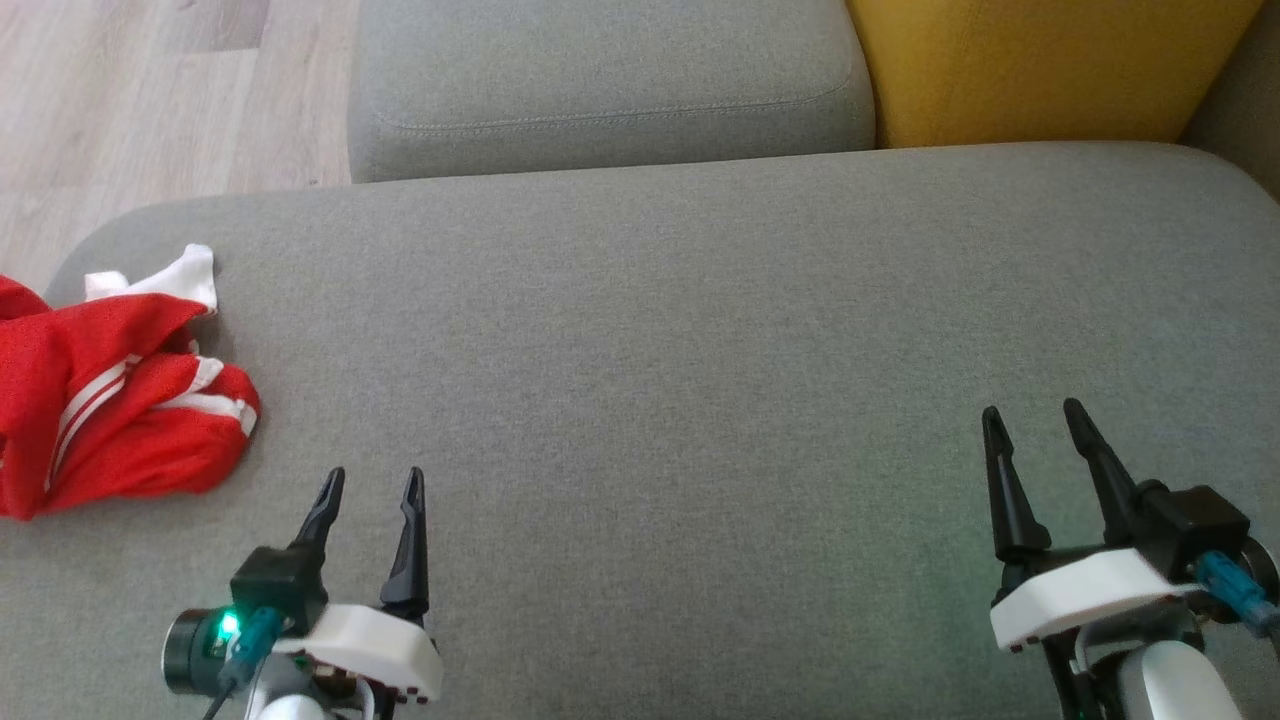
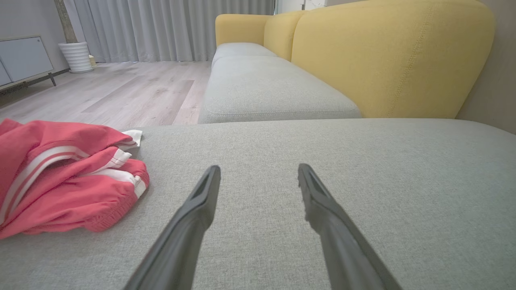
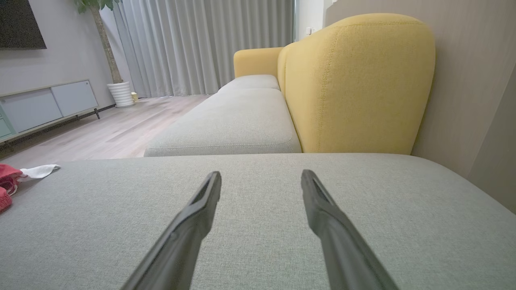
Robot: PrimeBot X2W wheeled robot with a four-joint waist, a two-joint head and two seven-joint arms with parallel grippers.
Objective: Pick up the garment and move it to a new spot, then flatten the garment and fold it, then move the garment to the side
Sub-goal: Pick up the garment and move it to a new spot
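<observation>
Red garment (image 1: 110, 400) lies crumpled at the left edge of the grey cushion (image 1: 700, 350); I see broad open fabric between my left gripper (image 1: 375, 472) and right gripper (image 1: 1031, 406), both spread wide, holding nothing.

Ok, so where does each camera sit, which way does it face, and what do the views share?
Head view: on the robot's head, facing forward and down at the grey cushion; left claw lower left, right claw lower right, both open.
Left wrist view: on the left wrist, looking along the left claw across the cushion toward the yellow backrest; garment to its left.
Right wrist view: on the right wrist, looking along the right claw toward that backrest and the curtains.
Shared: all three show the cushion and the garment.
</observation>
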